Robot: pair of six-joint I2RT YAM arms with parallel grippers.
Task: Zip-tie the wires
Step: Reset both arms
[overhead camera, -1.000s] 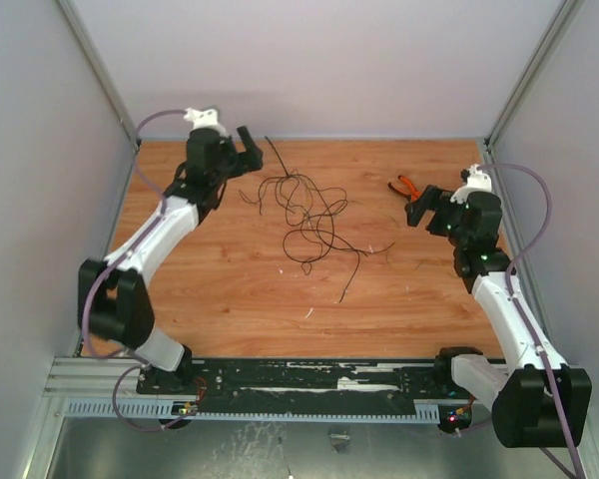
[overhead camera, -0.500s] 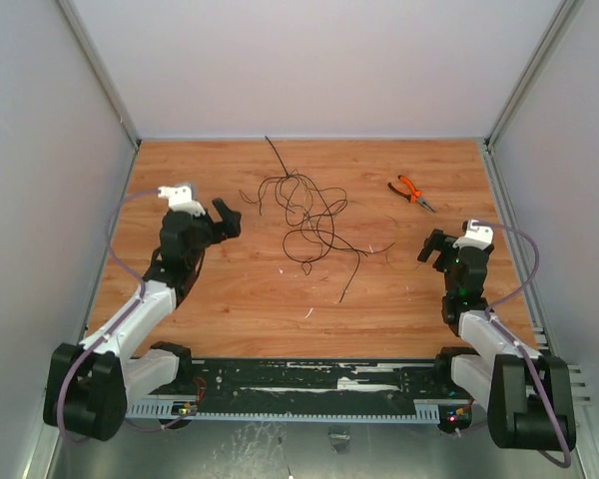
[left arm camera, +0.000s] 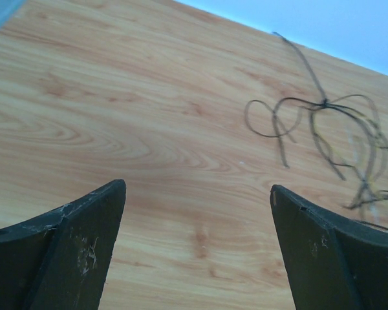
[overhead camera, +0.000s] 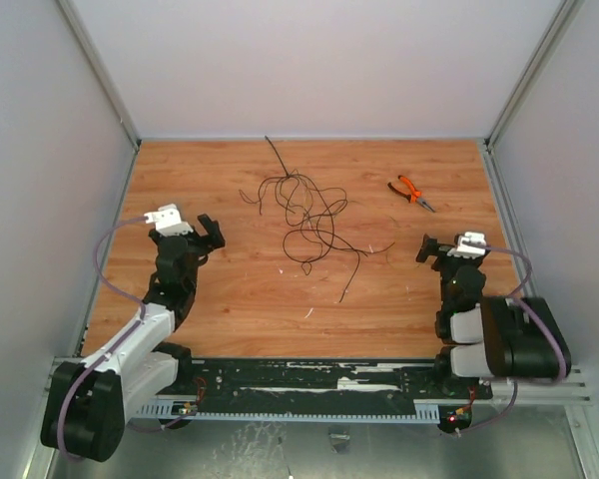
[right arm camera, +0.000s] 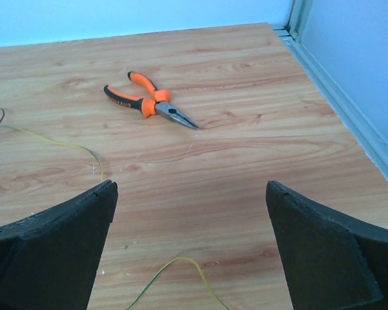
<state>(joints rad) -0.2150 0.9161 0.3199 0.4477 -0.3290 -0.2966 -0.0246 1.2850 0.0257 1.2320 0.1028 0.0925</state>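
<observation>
On the left, the left tool (overhead camera: pixel 210 232) hangs low over the bench (overhead camera: pixel 230 299). Its jaws are wide apart and there is nothing between them. It is well apart from the wires (overhead camera: pixel 304 215), which lie loose in the middle of the bench, toward the far side, as floppy loops with several stray ends. In the left wrist view the wires (left arm camera: pixel 323 103) are ahead and to the right of the tool (left arm camera: pixel 197 187), so I think it must first turn toward them.

A small pale sliver (overhead camera: pixel 307 312) lies in front of the tangle. It is too small to say whether it is a tie.

On the right, the orange pliers (overhead camera: pixel 411 190) lie apart from the wires. The right tool (overhead camera: pixel 435 249) is nearer to us than the pliers, also fully open and holding nothing.

To my judgement, gathering is the step in hand. It is better to pinch where many strands cross, lift slowly, and let the other tool comb the loops into one bundle. Thin strands can slip out of wide jaws, so these should close completely.
</observation>
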